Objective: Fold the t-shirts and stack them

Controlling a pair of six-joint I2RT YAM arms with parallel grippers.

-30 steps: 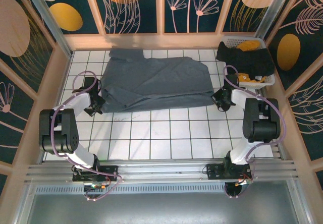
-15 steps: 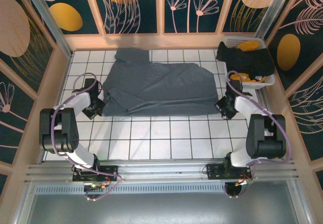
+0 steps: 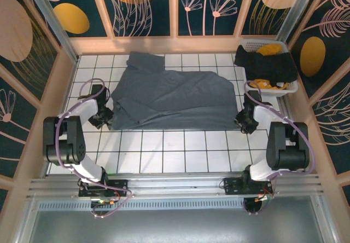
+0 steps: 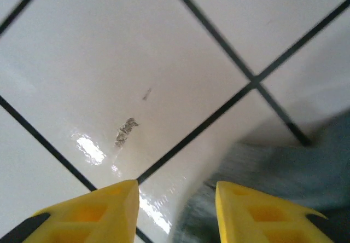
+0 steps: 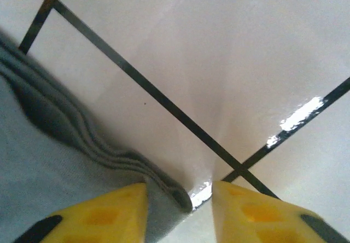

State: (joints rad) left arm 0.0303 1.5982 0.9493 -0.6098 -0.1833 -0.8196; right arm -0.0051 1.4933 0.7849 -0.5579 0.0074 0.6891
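A slate blue-grey t-shirt (image 3: 172, 98) lies spread across the white tiled table (image 3: 180, 150), one sleeve pointing to the back left. My left gripper (image 3: 104, 115) sits low at its near left corner. In the left wrist view that gripper (image 4: 176, 213) is open, and the cloth edge (image 4: 284, 172) lies loose by the right finger. My right gripper (image 3: 244, 120) is at the near right corner. It is open (image 5: 179, 213), with the folded shirt corner (image 5: 44, 161) lying slack against the left finger. A black t-shirt (image 3: 268, 63) and a mustard-yellow one (image 3: 269, 50) sit in the basket.
The white laundry basket (image 3: 273, 92) stands at the back right corner, close behind my right arm. Wooden-framed walls enclose the table on three sides. Bare tiles stretch between the shirt's near edge and the arm bases.
Both grippers held the shirt's near corners and drew that edge toward the front. Both have now opened and let go of the cloth, which lies flatter.
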